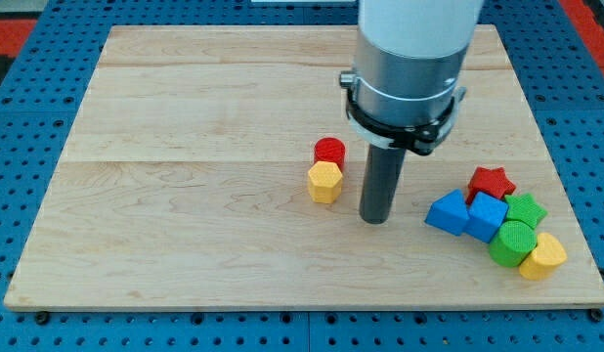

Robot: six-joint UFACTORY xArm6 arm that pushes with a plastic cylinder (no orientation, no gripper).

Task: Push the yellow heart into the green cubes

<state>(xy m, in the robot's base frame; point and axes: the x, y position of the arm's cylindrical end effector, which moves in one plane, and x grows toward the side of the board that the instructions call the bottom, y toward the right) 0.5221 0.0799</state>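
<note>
My tip (pixel 376 219) rests on the wooden board (pixel 185 196), just right of a yellow hexagonal block (pixel 324 182) touching a red cylinder (pixel 329 151). At the view's lower right cluster a red star (pixel 491 182), blue blocks (pixel 468 214), green star (pixel 526 208), green cylinder (pixel 512 242) and yellow heart (pixel 543 256).

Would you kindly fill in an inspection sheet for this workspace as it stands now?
Surface: wooden board on blue pegboard.
Job's things: yellow heart already touching green cylinder, green star just above.
Clutter: red star, blue cube, blue wedge-like block in the same cluster; red cylinder and yellow hexagon mid-board.
Grippers: none; my tip stands between the hexagon and the cluster, touching neither.
Cables: nothing seen.
Surroundings: red pegboard panel in the corners at the view's top.
</note>
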